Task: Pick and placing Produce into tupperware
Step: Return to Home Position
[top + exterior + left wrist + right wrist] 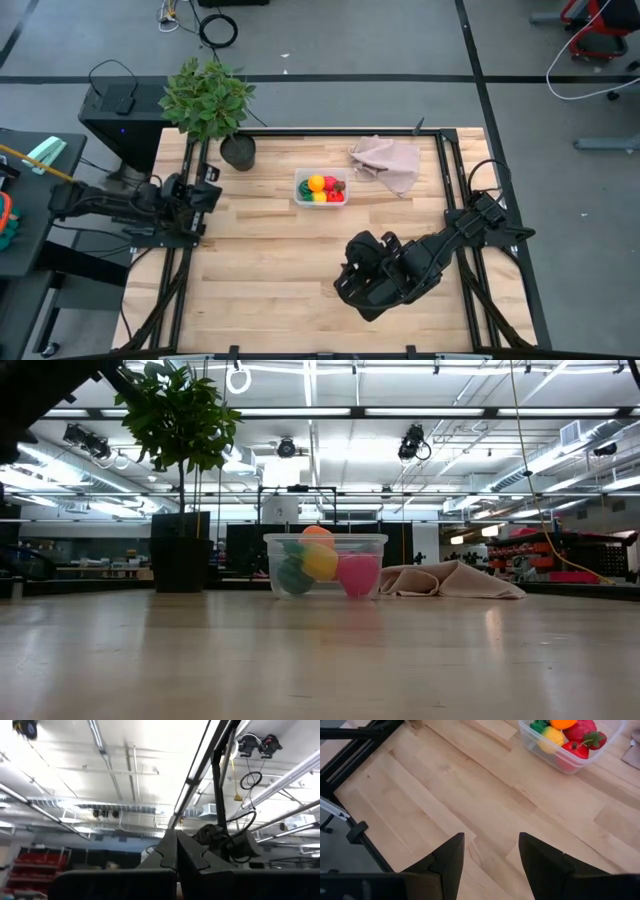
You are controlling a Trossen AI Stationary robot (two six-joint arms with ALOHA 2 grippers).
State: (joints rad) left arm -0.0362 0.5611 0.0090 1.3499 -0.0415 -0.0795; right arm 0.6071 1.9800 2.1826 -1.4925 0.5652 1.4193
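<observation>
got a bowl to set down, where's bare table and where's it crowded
Free: the broad table stretch bordered by the box, the left gripper and the right gripper. Crowded: the back strip, where plant pot, box and cloth stand in a row.

Nothing legible anywhere: no words, labels, brands, numbers or signs to make out.

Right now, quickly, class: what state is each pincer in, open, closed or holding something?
Left pincer: closed, holding nothing.
Right pincer: open and empty.
</observation>
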